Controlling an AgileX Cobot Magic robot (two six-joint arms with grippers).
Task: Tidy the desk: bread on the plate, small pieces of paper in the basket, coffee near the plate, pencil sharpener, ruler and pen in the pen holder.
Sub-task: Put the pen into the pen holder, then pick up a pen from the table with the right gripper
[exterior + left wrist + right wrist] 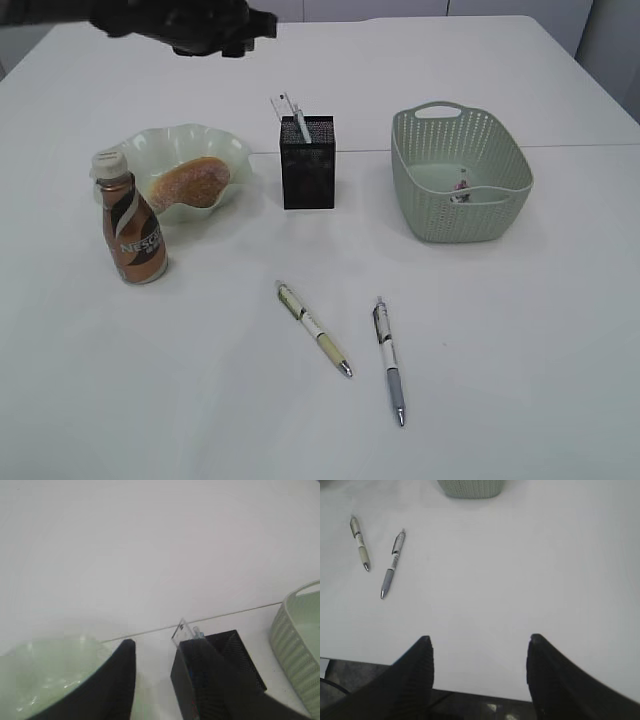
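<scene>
Pens are what remain: 2 lie on the desk [520, 400], the yellow-barrelled pen [359, 542] and the grey-barrelled pen [391, 562]. Both lie ahead and to the left of the right gripper [480, 672], whose jaws stand spread and empty at the near edge, their long axes running roughly away from it, tips toward it. The left gripper [160, 680], also parted and empty, hangs high on the near side of the pen holder [308, 162], so the right arm looks nearer, likely to take the grey one first.
</scene>
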